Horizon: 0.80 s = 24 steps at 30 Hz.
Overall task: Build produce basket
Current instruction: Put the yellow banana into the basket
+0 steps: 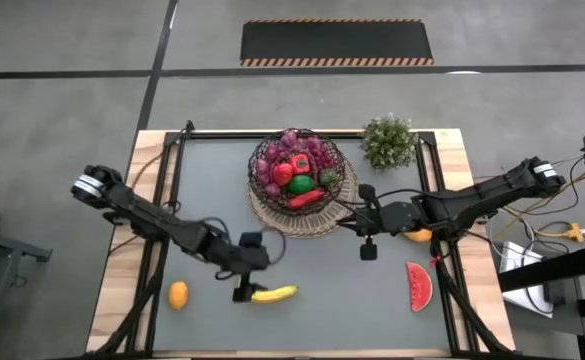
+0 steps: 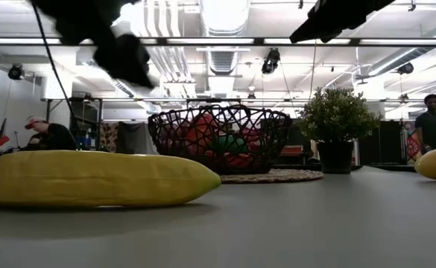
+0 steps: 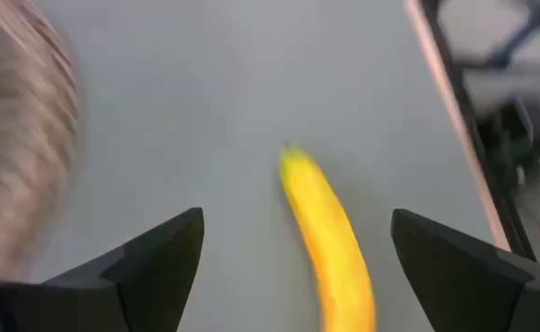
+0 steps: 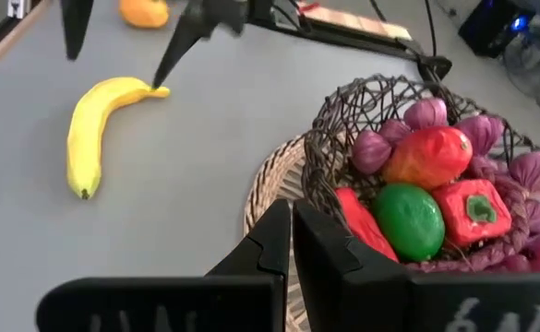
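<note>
near the table's front edge lies the banana (image 1: pixel 274 293), my left gripper (image 1: pixel 242 291) over its end, fingers spread wide, empty. i judge it light, smooth, slippery: grip mid-body. right gripper (image 1: pixel 368 247) shut, beside basket (image 1: pixel 302 171).

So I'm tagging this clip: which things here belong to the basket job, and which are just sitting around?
Job: wire basket, woven mat, grapes, lime, red peppers, banana, watermelon slice, orange pieces.
Bystanders: potted plant.
</note>
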### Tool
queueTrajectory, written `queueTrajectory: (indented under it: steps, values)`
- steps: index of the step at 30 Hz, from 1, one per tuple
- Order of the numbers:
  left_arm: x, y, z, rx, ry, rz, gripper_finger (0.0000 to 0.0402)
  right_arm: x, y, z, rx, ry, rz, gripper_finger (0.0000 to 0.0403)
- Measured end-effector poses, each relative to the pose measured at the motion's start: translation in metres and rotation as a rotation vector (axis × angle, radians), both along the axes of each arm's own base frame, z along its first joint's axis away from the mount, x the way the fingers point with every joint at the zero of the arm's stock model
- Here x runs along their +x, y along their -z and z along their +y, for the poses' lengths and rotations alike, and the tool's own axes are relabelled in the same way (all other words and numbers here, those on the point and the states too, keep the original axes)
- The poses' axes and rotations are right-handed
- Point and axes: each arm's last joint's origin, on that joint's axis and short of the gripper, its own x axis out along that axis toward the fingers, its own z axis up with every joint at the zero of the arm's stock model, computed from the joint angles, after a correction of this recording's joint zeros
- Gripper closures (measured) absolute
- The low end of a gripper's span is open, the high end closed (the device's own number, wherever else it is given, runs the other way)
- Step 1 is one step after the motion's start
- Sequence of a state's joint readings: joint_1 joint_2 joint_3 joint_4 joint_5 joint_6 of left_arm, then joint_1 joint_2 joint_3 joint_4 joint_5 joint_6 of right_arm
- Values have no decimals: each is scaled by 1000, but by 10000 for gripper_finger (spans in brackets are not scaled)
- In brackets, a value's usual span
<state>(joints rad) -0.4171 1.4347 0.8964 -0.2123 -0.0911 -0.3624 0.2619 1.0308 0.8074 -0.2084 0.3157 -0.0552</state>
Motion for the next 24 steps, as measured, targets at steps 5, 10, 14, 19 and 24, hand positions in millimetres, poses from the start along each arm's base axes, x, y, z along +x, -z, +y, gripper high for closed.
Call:
queueTrajectory:
  steps: [5, 10, 14, 19, 24]
  values:
    - [10, 23, -21, -53, 44, 171, 70, -2, 3, -1, -13, -10, -20, 394]
    - [19, 47, -27, -53, 31, 256, 70, -2, 4, -1, -16, -12, -15, 394]
    - [23, 63, -30, -63, 15, 293, 70, -1, 7, 0, -20, -12, 0, 394]
    - [30, 72, -34, -73, 31, 297, 88, 1, 9, 0, -24, -12, 14, 394]
    - [30, 76, -34, -67, 30, 308, 136, 1, 9, 0, -23, -12, 14, 394]
